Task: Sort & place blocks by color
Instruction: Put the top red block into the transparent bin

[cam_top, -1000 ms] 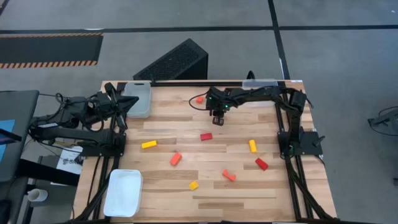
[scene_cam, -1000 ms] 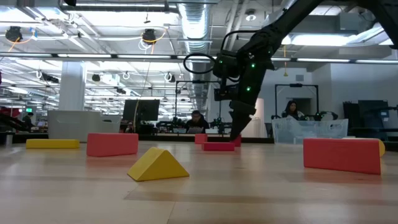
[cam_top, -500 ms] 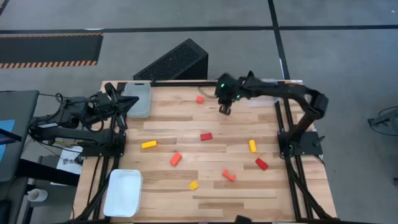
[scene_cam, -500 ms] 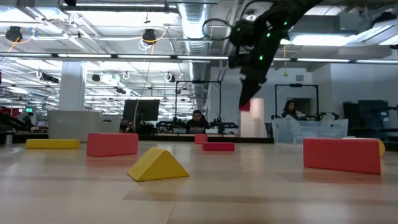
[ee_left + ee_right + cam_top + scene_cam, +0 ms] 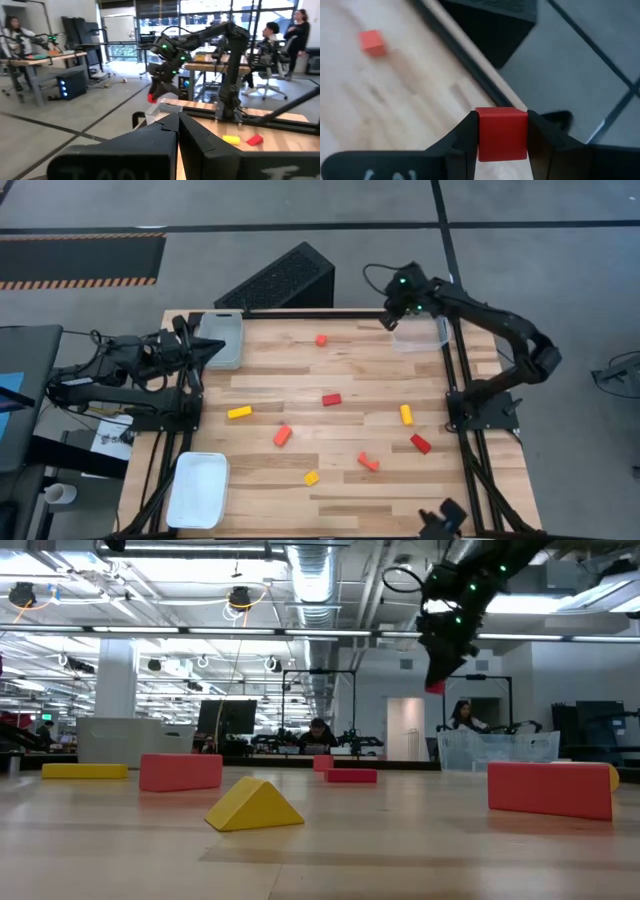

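Wooden planks of the table (image 5: 340, 480) carry three plastic trays at its edges, well apart from one another. A white tray (image 5: 198, 490) sits at the near left corner, nothing visible inside it. A grey-tinted clear tray (image 5: 222, 340) stands at the far left corner, just beside the folded left arm, and its contents cannot be made out. A clear tray (image 5: 420, 333) rests at the far right corner, and whether anything lies in it cannot be told.

Above that clear tray's edge hangs the right gripper (image 5: 393, 320), raised off the table, its fingers (image 5: 462, 137) clamped on a red cube (image 5: 502, 133); in the low view the red cube shows under the fingertips, high over the tabletop. The left gripper (image 5: 177, 122) waits at the far left, its jaws pressed together on nothing.

Scattered blocks lie loose on the wood, none in a tray: an orange cube (image 5: 321, 339) near the far edge, a red bar (image 5: 331, 399) mid-table, a yellow bar (image 5: 239, 412), an orange bar (image 5: 283, 435), a yellow upright bar (image 5: 406, 414), a red block (image 5: 420, 443), an orange block (image 5: 368, 462) and a small yellow block (image 5: 311, 477).
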Controlling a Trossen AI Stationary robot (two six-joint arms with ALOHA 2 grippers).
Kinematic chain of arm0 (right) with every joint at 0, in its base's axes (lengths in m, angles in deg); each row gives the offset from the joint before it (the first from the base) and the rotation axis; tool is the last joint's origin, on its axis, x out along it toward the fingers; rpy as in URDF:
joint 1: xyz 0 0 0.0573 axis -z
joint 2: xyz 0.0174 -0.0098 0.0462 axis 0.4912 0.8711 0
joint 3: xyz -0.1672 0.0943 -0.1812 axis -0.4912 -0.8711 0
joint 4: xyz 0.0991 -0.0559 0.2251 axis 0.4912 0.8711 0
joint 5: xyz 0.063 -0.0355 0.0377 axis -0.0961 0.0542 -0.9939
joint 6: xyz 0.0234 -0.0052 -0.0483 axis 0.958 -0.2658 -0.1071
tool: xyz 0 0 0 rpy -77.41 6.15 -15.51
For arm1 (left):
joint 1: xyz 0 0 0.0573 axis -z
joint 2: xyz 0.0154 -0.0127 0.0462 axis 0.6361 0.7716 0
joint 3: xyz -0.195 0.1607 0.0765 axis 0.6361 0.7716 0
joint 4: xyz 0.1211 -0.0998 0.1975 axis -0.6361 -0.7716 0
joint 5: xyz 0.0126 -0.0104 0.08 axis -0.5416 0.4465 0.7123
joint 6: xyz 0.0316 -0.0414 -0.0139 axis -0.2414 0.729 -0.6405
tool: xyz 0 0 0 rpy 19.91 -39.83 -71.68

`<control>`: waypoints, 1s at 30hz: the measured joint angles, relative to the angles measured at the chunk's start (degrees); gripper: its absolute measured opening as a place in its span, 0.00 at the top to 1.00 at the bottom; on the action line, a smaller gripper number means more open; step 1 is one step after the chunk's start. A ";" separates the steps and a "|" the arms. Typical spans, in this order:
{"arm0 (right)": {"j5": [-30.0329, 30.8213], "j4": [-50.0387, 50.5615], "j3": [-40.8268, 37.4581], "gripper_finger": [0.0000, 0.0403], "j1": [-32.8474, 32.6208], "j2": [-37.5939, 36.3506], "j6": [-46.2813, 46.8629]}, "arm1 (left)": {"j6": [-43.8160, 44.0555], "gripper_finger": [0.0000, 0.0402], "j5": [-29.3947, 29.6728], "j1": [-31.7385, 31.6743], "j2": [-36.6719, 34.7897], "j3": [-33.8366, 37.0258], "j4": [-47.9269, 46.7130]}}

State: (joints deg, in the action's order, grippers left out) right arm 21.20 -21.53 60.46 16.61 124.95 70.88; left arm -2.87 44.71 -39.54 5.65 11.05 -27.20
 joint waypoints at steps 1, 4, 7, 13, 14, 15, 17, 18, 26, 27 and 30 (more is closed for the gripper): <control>0.02 -1.25 -1.80 0.66 1.03 -0.61 0.54 | -0.03 1.00 -0.39 0.02 0.00 0.00 0.05; 0.04 -4.56 -6.90 0.65 3.74 -1.86 1.95 | -0.04 1.00 -0.66 0.00 0.00 0.00 0.66; 0.03 -6.11 -10.35 0.65 6.13 -2.16 2.90 | -0.05 1.00 -0.53 0.01 0.00 0.00 0.80; -0.91 -4.82 -11.94 0.66 10.77 1.64 5.27 | -0.13 1.00 -0.40 0.02 0.00 0.00 0.80; -1.67 -4.52 -11.94 0.65 11.44 2.82 5.57 | -0.15 1.00 -0.39 0.00 0.00 0.00 0.80; -2.31 -4.36 -11.94 0.65 12.01 4.25 5.88 | -0.17 1.00 -0.38 0.00 0.00 0.00 0.82; -2.94 -4.38 -11.96 0.65 13.03 7.36 6.23 | -0.19 1.00 -0.13 0.00 0.00 0.00 0.91; -2.92 -4.45 -11.98 0.65 13.35 8.98 6.18 | -0.21 1.00 0.26 0.02 0.00 0.00 0.93; -2.46 -7.46 -11.70 0.64 13.70 16.74 5.16 | -0.21 1.00 1.19 0.00 0.00 0.00 0.93; -2.46 -7.51 -11.70 0.63 13.70 17.10 5.16 | -0.21 1.00 1.19 0.00 0.00 0.00 0.93; -2.53 -7.46 -11.74 0.61 13.70 16.84 4.84 | -0.23 1.00 1.22 0.00 0.00 0.00 0.93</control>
State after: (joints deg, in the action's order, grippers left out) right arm 18.67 -28.99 48.72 30.31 141.79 75.72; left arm -3.10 45.92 -39.54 5.65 11.05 -26.27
